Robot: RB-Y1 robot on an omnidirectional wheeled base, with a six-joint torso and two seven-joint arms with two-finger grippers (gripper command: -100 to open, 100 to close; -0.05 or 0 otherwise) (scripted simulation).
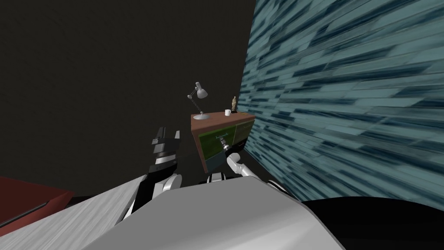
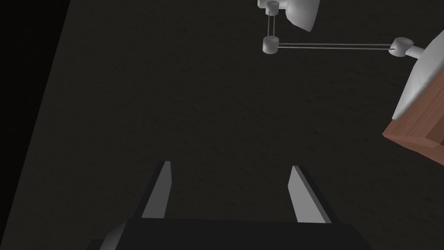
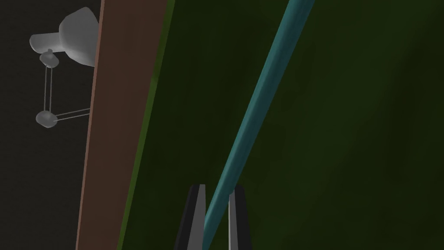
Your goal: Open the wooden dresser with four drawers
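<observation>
My right wrist view shows a grip the head view blurs: the right gripper (image 3: 217,193) has its fingers (image 3: 197,208) pinched on a thin teal handle bar (image 3: 260,95). The bar passes between them and runs on across a dark green drawer front (image 3: 347,130). At 10 o'clock of it in the head view, my left gripper (image 2: 230,167) hangs with its fingers spread wide, holding nothing. The dresser (image 1: 217,118) stands at 12 o'clock against the teal-streaked wall (image 1: 347,108). It has a brown wooden top, green fronts and a blue-grey one below. On it stand a grey lamp (image 1: 199,102), a white cup (image 1: 227,112) and a small figurine (image 1: 234,104).
</observation>
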